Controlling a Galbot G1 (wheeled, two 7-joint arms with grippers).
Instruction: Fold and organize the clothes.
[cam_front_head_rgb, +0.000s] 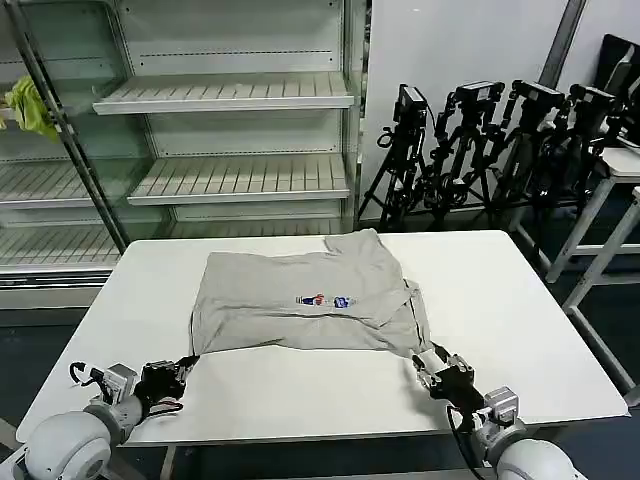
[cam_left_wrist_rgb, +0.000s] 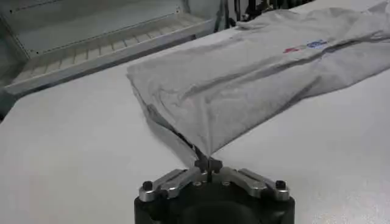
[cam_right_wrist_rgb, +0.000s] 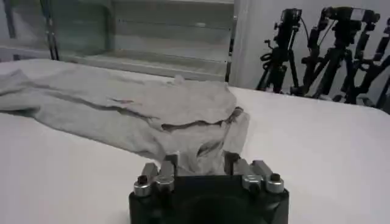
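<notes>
Across the middle of the white table (cam_front_head_rgb: 520, 330) lies the partly folded grey T-shirt (cam_front_head_rgb: 300, 300), long axis left to right, just beyond both grippers at the near edge. The left gripper (cam_front_head_rgb: 185, 368) pinches its near-left corner; the right gripper (cam_front_head_rgb: 432, 366) stands parted around the near-right corner, neither arm nearer.

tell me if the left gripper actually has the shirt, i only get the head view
Observer: Yes. The left wrist view shows the left gripper shut on a corner of the shirt, with the cloth drawn to a point.
Operator: and the right one
Observer: The right gripper is open. Its fingers stand apart, and the shirt's edge sits between them, not pinched.
Operator: is the cloth flat on that side
Observer: No. In the right wrist view it is bunched in folds just ahead of the fingers.
</notes>
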